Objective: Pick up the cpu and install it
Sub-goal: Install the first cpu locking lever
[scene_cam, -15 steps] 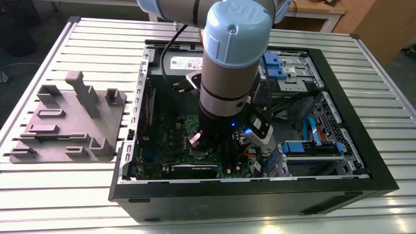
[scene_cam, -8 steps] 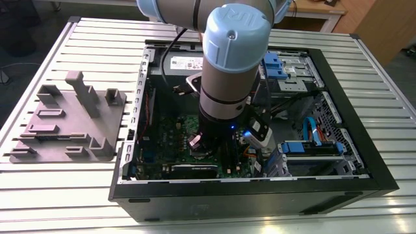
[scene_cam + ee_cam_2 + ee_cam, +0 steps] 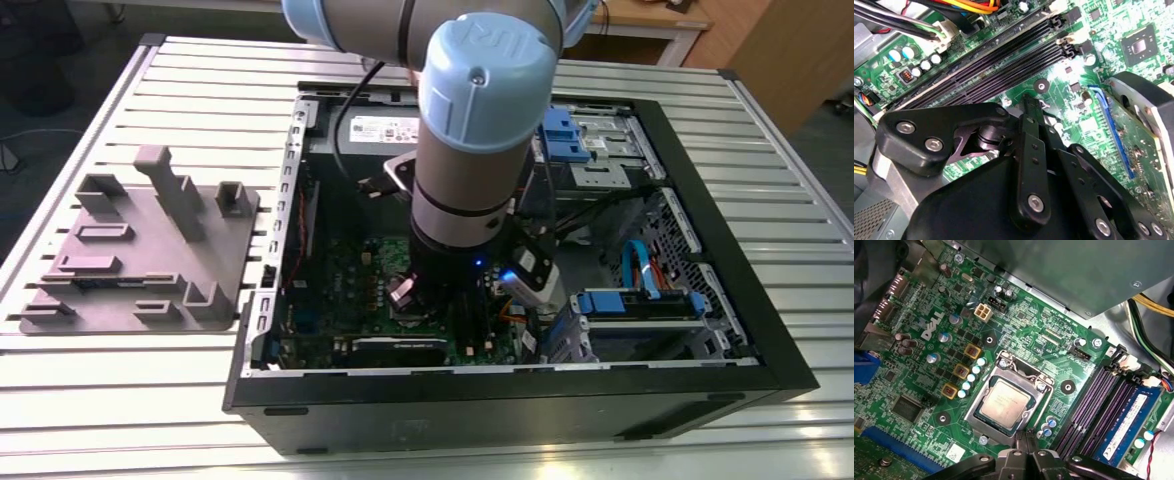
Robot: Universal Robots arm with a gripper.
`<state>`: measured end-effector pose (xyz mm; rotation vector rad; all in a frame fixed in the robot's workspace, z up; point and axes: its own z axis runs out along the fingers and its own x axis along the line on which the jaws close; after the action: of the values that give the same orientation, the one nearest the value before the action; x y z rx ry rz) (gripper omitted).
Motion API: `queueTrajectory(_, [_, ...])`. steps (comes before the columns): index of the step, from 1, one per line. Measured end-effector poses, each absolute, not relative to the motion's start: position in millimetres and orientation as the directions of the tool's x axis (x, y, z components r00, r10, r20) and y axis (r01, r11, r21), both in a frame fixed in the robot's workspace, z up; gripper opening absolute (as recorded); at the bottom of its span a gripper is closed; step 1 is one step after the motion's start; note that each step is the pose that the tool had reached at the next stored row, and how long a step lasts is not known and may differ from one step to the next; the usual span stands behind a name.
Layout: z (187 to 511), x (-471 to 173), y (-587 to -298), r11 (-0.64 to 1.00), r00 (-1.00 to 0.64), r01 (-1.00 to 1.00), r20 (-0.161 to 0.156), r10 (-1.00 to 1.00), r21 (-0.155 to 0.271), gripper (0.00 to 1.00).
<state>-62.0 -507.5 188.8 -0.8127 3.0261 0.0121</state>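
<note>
Exterior view: arm [image 3: 467,150] reaches down into the open case [image 3: 747,330], which lies on a slatted table [image 3: 134,400]. Its lower end stands low over the board [image 3: 347,270], near the middle. Grey tray [image 3: 134,260] sits on the table, at the exterior view's left of the case.

First wrist view: cpu [image 3: 1004,402] lies flat inside the silver frame [image 3: 1024,375] of its socket, looking square to it. Cannot tell whether the frame is latched. Gripper [image 3: 1027,434] sits just beside the frame's edge, fingers drawn together with nothing pinched between them. Small capacitors [image 3: 1046,427] stand just beside the tips, and the memory slots [image 3: 1094,405] lie further off on that side.

Second wrist view: the black linkage is folded in, which agrees with a pressed-together claw. Board and slots pass close beneath.

Risks (judgement):
- The tips are very near the frame and capacitors, so a small sideways drift or further drop could knock a capacitor or scrape the frame.
- If the chip is not fully seated, pressing on it or the frame could bend socket pins.
- Seating cannot be confirmed from here.
</note>
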Motion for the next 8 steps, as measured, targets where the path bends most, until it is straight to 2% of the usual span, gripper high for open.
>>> queueTrajectory(8, [188.2, -60.6, -507.5, 0.865, -0.865, -0.501, -0.011, -0.501, 0.006, 0.10])
